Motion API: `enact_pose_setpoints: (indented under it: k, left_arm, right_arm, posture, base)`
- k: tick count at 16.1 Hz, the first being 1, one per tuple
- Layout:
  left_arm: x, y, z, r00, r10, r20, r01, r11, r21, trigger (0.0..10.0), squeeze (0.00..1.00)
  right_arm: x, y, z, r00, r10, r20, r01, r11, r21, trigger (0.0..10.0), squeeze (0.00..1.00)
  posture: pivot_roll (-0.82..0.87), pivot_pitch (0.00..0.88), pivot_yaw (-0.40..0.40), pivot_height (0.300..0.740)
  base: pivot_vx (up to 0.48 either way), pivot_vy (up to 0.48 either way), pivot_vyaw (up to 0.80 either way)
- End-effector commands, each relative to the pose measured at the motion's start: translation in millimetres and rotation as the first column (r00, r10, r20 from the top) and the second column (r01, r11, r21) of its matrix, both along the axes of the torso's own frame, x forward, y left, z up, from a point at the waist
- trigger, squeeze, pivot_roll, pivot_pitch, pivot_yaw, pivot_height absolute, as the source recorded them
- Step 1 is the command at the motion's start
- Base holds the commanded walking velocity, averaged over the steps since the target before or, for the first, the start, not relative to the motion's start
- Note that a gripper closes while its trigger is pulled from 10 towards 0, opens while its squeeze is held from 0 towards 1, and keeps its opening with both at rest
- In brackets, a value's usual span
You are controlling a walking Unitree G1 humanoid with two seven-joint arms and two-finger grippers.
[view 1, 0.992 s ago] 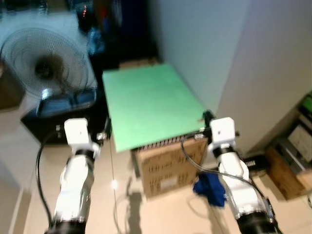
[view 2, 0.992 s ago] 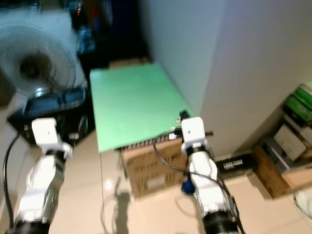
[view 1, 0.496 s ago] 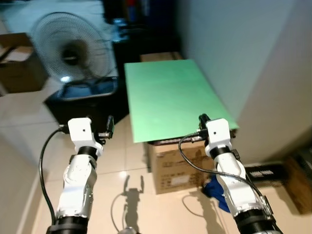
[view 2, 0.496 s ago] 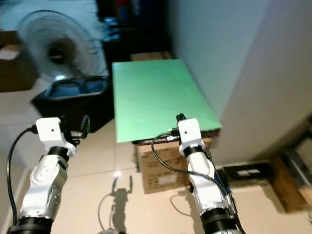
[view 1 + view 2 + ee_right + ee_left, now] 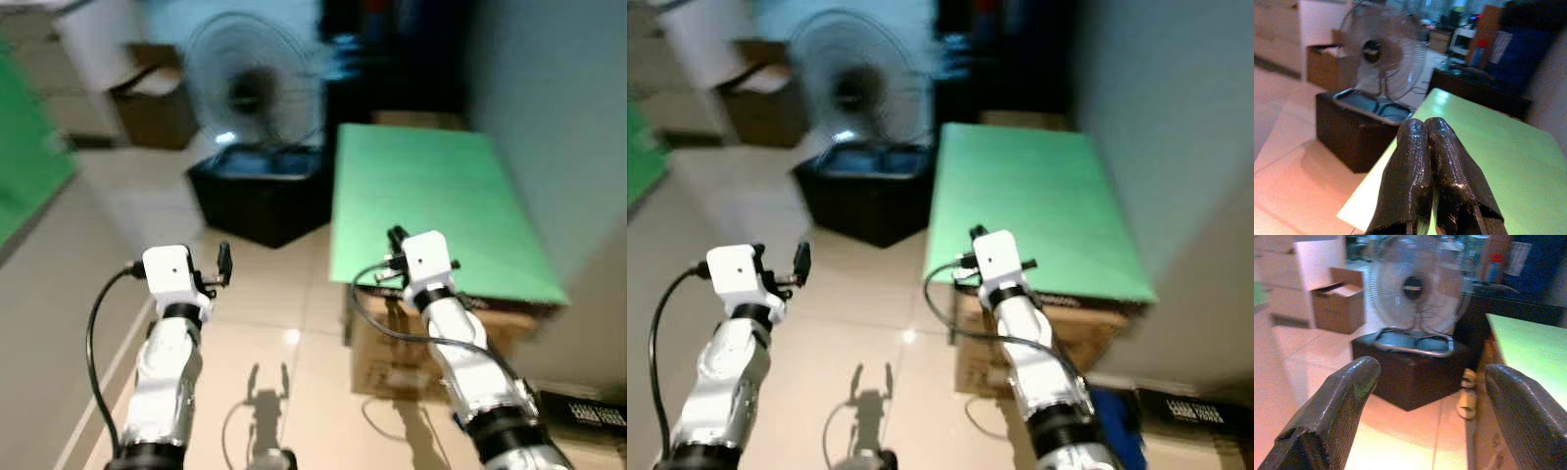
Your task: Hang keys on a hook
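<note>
**tinkerbot:** So what's going on in this one? Where are the keys?

**g1_watcher:** Can't spot keys or a hook anywhere, honestly. The head views are pretty blurry. Both arms are raised out in front over a pale tiled floor [image 5: 265, 323].

**tinkerbot:** Grippers?

**g1_watcher:** The left gripper [image 5: 1425, 401] has its fingers spread wide, nothing between them. The right gripper [image 5: 1426, 161] has its two black fingers pressed flat together, and I don't see anything pinched in there.

**tinkerbot:** What's around it?

**g1_watcher:** A green board [image 5: 431, 206] lies flat on top of a cardboard box [image 5: 392, 352], right beside a grey wall [image 5: 558, 117] on the robot's right. The right gripper hangs near the board's near edge. Ahead there's a standing fan [image 5: 253, 90] with its base sitting on a black bin [image 5: 257, 201]. Further back on the left, an open brown carton [image 5: 1337, 303] sits against a white cabinet [image 5: 1317, 264]. In the left wrist view there's a pair of pale slippers [image 5: 1466, 391] on the floor between the bin and the board.
</note>
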State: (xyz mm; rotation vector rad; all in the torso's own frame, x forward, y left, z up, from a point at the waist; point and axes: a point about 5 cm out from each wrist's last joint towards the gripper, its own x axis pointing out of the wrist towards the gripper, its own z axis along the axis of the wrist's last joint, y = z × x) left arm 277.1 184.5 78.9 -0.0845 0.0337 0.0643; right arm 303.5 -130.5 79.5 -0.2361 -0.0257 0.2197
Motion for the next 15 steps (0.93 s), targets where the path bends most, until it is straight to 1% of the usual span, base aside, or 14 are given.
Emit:
enact_pose_setpoints:
  k: [1, 4, 7, 9, 15]
  left_arm:
    - [-0.5, 3.8, -2.0, 1.000, 0.014, -0.016, -0.014, 1.000, 0.013, 10.0, 0.00]
    - [-2.5, 3.6, -7.2, 0.999, 0.030, -0.042, -0.030, 0.999, 0.012, 10.0, 0.00]
    - [-6.7, 8.5, -14.9, 0.995, 0.064, -0.081, -0.065, 0.998, -0.005, 10.0, 0.00]
    - [-7.0, 9.1, -16.0, 0.993, 0.074, -0.087, -0.075, 0.997, -0.013, 10.0, 0.00]
    - [-8.0, 5.8, -20.2, 0.991, 0.070, -0.117, -0.068, 0.997, 0.025, 10.0, 0.00]
  right_arm:
    - [4.2, 3.0, 2.5, 1.000, 0.004, 0.000, -0.004, 1.000, 0.019, 0.0, 0.00]
    - [4.7, 6.0, -2.7, 0.999, 0.025, -0.021, -0.025, 1.000, 0.007, 0.0, 0.00]
    - [-2.4, 7.3, -10.6, 0.998, 0.039, -0.041, -0.039, 0.999, 0.003, 0.0, 0.00]
    - [-3.1, 7.9, -12.3, 0.998, 0.048, -0.047, -0.048, 0.999, 0.001, 0.0, 0.00]
    - [-0.7, 6.3, -13.2, 0.998, 0.043, -0.051, -0.044, 0.999, -0.012, 0.0, 0.00]
  posture:
    - [-0.11, 0.000, 0.020, 0.740]
    - [-0.10, 0.000, 0.011, 0.740]
    - [-0.09, 0.000, 0.002, 0.740]
    - [-0.09, 0.000, 0.000, 0.740]
    - [-0.10, 0.000, 0.005, 0.740]
  base:
    - [0.000, 0.000, 0.80]
    - [0.000, 0.000, 0.80]
    - [0.000, 0.000, 0.80]
    - [0.000, 0.000, 0.80]
    - [0.000, 0.000, 0.80]
